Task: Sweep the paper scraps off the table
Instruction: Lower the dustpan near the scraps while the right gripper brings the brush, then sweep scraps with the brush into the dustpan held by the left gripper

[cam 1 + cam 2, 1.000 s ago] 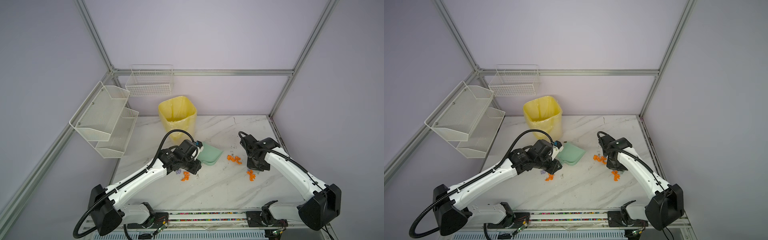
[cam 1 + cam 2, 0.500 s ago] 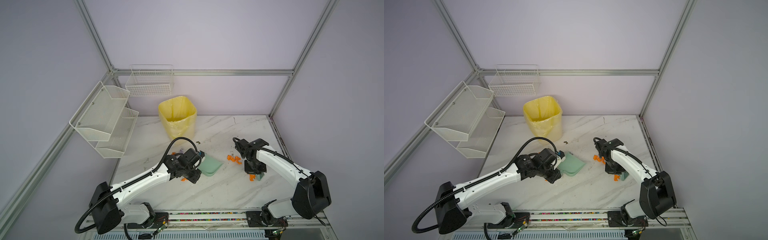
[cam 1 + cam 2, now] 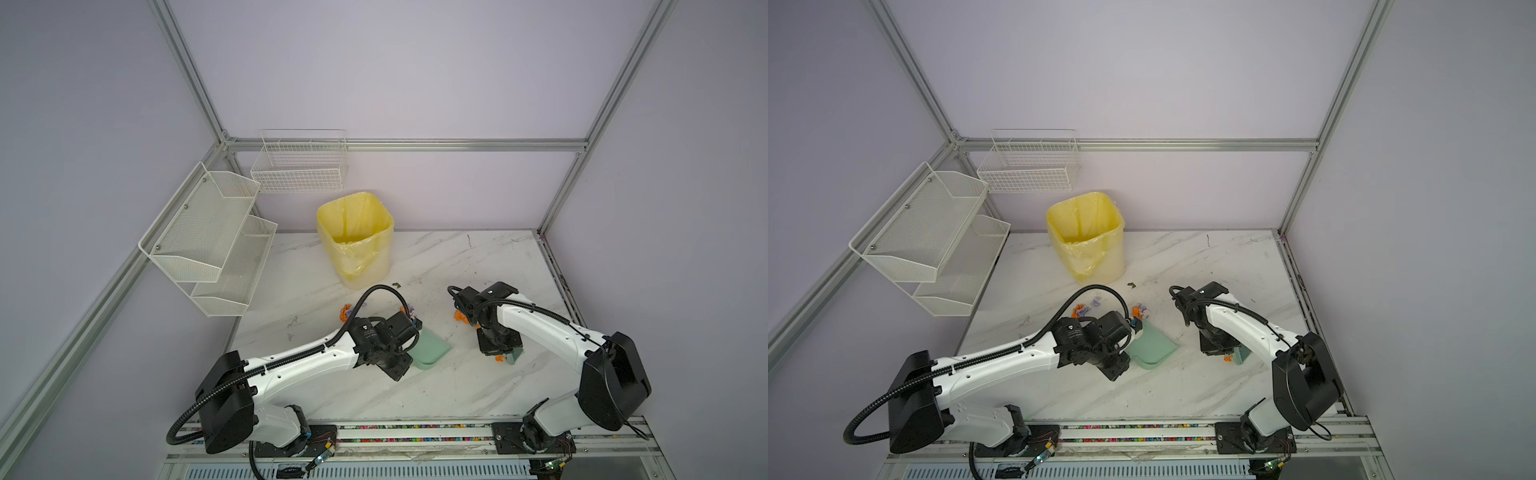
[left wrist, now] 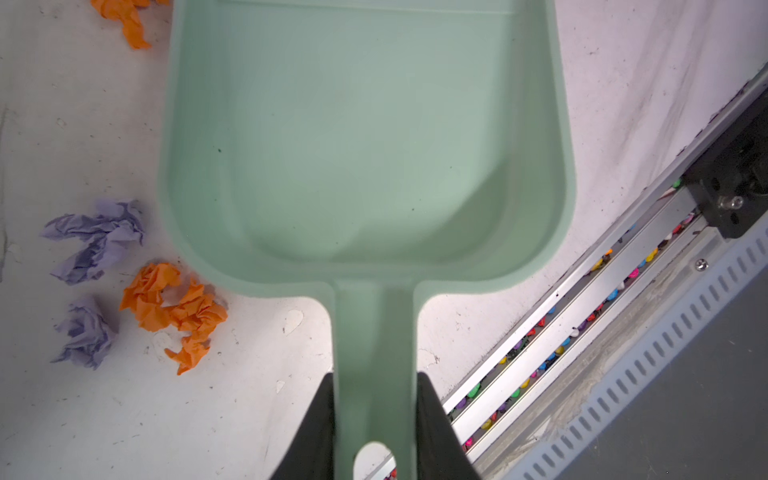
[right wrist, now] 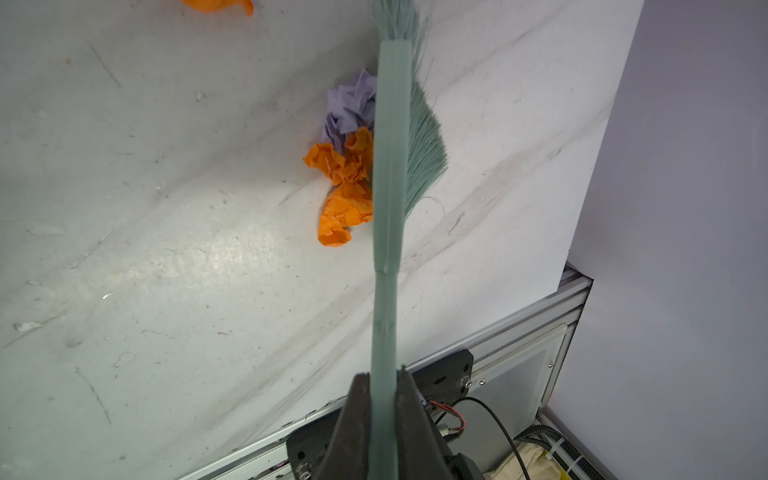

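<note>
Rear right worktop: bare from the yellow bin to the corner post; passage open.
Front strip: bare marble between both arms and the front rail; passage open.
Centre: dustpan sits mid-worktop, clamped at its handle by the left end effector; lane blocked.
Right: brush, clamped by the right end effector, stands bristles-down against paper scraps; bare gap between it and the dustpan.
Behind left arm: further scraps lie loose on the marble.
Left side: mesh rack juts from the wall beside the worktop edge.
Rear left: wire basket hangs above the bin.
</note>
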`<control>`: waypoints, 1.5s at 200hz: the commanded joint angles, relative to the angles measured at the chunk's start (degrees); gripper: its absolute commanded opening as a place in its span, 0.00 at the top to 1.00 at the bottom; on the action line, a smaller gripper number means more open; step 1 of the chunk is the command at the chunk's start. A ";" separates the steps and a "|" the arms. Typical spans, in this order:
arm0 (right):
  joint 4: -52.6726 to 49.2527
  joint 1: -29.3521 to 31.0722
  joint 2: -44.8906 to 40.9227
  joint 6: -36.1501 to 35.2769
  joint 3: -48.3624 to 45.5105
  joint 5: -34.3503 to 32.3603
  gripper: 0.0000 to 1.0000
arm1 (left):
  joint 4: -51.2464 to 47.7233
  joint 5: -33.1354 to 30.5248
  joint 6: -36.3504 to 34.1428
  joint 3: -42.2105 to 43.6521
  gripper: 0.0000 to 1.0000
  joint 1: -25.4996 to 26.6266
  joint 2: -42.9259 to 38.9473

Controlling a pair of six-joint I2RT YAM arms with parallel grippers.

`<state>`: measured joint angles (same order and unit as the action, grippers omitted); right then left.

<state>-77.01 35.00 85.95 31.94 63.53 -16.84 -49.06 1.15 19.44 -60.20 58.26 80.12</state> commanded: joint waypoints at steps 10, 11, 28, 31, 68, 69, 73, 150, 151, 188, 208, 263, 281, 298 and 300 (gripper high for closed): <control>-0.33 0.83 0.88 -1.44 0.81 5.76 1.00 | -0.51 -1.33 0.73 0.88 0.92 2.21 0.31; -0.33 0.84 0.88 -1.44 0.85 5.76 1.00 | -0.56 -1.33 0.71 0.88 0.92 2.25 0.35; -0.33 1.34 0.88 -1.53 0.83 6.24 1.00 | -0.86 -0.13 0.54 0.75 0.92 2.52 2.95; -0.37 1.35 0.88 -1.53 0.84 6.32 1.00 | -0.86 0.02 0.51 0.77 0.92 2.56 3.09; 0.09 2.81 0.39 -1.06 0.90 8.50 1.00 | -0.97 0.18 1.05 1.44 0.93 3.17 4.38; 0.10 2.85 0.37 -1.03 0.94 8.50 1.00 | -0.96 0.13 1.04 1.42 0.93 3.17 4.41; 0.06 2.99 0.35 -0.88 0.97 8.70 1.00 | -0.99 0.09 1.04 1.41 0.93 3.26 4.50; 1.90 5.81 0.37 0.54 2.19 12.19 1.00 | -0.03 -0.57 1.43 0.18 0.93 4.40 7.10; 1.93 5.84 0.36 0.56 2.20 12.23 1.00 | -0.01 -0.60 1.45 0.13 0.93 4.49 7.08; 3.43 7.37 0.63 1.51 2.58 13.72 1.00 | 0.11 -1.88 1.96 -1.24 0.93 5.70 9.08; 4.23 8.55 0.76 2.09 2.58 14.80 1.00 | 0.19 -1.87 2.40 -1.91 0.92 5.76 9.85; 3.93 11.18 0.86 3.51 4.35 15.57 1.00 | 0.47 -0.58 2.29 -2.54 0.92 6.16 11.89; 4.32 11.73 0.93 3.90 5.17 16.27 1.00 | 0.39 -0.46 2.35 -2.96 0.93 6.43 12.21; 4.93 12.33 1.34 4.16 5.90 16.84 1.00 | 0.43 -0.35 2.49 -3.14 0.93 6.68 12.43; 5.00 12.40 1.39 4.22 5.97 16.84 1.00 | 0.38 -0.36 2.45 -3.09 0.93 6.69 12.39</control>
<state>-75.35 46.19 85.95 35.29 68.49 -5.76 -47.72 -0.40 21.32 -60.40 64.31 91.92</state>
